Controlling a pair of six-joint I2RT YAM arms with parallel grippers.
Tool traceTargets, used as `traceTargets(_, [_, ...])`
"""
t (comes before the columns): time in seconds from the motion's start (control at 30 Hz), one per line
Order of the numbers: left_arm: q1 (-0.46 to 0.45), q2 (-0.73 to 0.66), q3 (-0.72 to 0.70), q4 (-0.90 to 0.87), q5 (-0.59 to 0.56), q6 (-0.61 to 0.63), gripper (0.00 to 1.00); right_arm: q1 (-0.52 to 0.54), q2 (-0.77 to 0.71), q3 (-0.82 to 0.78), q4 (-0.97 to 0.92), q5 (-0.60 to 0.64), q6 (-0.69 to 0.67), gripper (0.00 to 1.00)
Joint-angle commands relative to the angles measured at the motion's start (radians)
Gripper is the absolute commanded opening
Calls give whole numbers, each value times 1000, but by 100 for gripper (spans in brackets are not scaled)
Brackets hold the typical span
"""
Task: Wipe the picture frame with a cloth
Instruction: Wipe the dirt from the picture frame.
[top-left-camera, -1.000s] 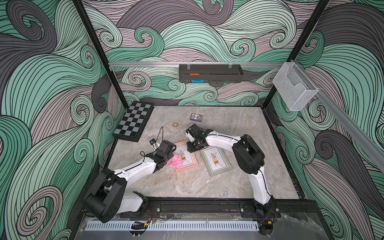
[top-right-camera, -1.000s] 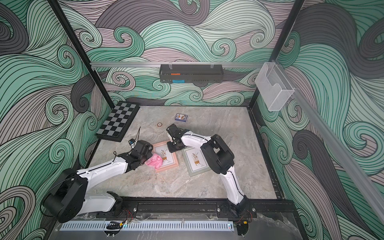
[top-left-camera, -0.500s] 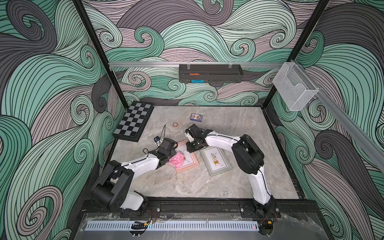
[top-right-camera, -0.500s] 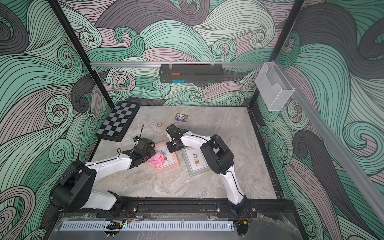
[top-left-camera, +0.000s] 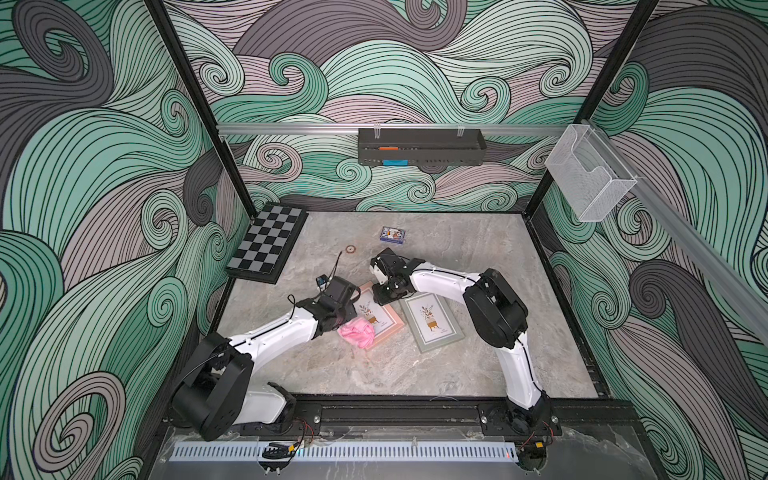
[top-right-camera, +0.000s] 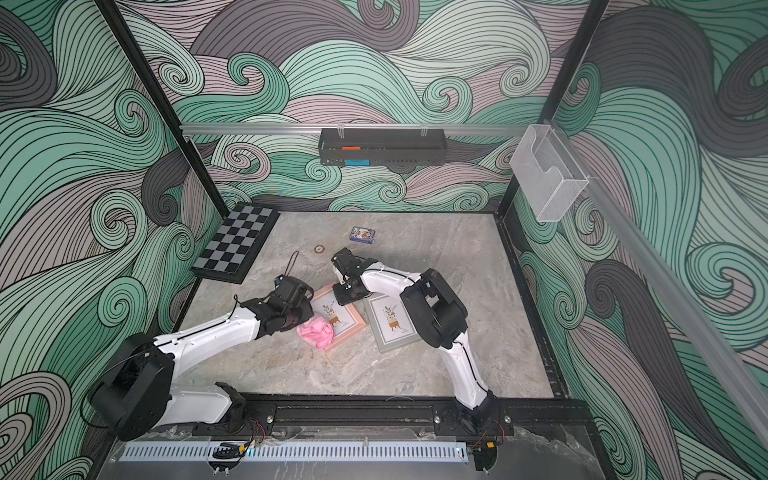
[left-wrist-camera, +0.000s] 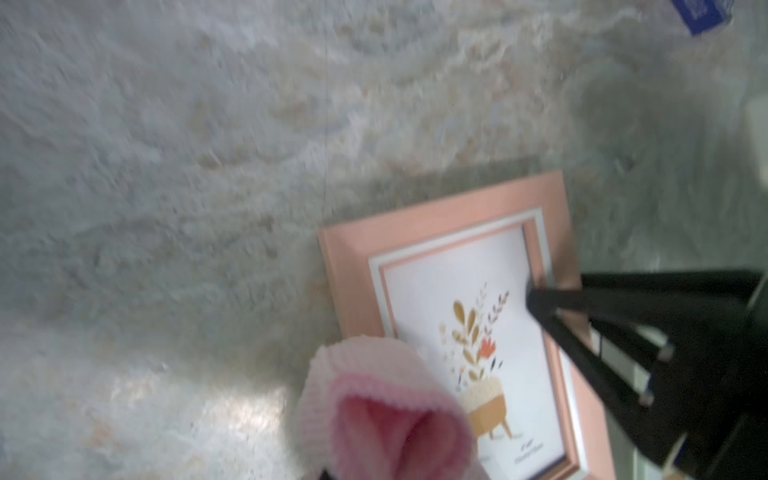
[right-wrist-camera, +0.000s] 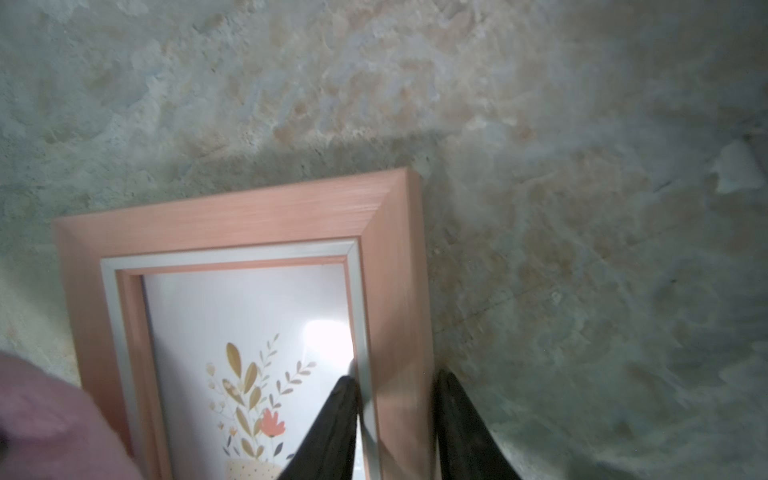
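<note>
**Item 1. Pink picture frame** (top-left-camera: 384, 313) (top-right-camera: 338, 309): lies flat near the middle of the desk (top-left-camera: 457, 249). The print shows a sprig in a footed pot. The small script under the pot in the left wrist view (left-wrist-camera: 440, 216) is too blurred to read.

**Item 2. Cloth** (top-left-camera: 357, 334) (top-right-camera: 316, 331): light pink and bunched. It sits on the pink picture frame's near left corner and spills onto the desk beside it. The ribbed fold fills the foreground of the left wrist view (left-wrist-camera: 374, 415).

**Item 3. Left jaws**: closed together on the bunched cloth, at the frame's left side. The tips are hidden by the fabric.

**Item 4. Right jaws**: partly apart and clamped across one side rail of the pink picture frame near its far corner. One finger (right-wrist-camera: 338, 415) is on the glass side of the rail, and the other is against the outer edge.

**Item 5. Grey-green picture frame** (top-left-camera: 432, 322) (top-right-camera: 390, 324): flat, just to the right of the pink one, with a similar plant print. Its caption is not legible.

**Item 6. Small blue box** (top-left-camera: 392, 234): far centre of the desk. It is printed, but the lettering is too small to read.

**Item 7. Small ring** (top-left-camera: 351, 249): on the desk, left of the small blue box.

**Item 8. Chessboard** (top-left-camera: 266, 245): far left corner, with grey and black squares.

**Item 9. Black tray** (top-left-camera: 419, 146): hung on the rear rail.

**Item 10. Clear holder** (top-left-camera: 590, 178): on the right rail.
</note>
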Motion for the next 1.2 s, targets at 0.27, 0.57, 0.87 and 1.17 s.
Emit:
traceTargets(0.27, [14,335,218,197,165,85,0,16,175,-73,-202,-21,-7,22])
traceTargets(0.57, [-58,160,24,78,114,77,0,-3,176,-88,-205,10,-2,0])
traceTargets(0.87, [-160,-28,-32,-18,46,64,0,-9,181,-95,-216,24,-4,0])
traceTargets(1.17, [-18,297,239,148,69,217,0,-7,165,-104,-219,5,-11,0])
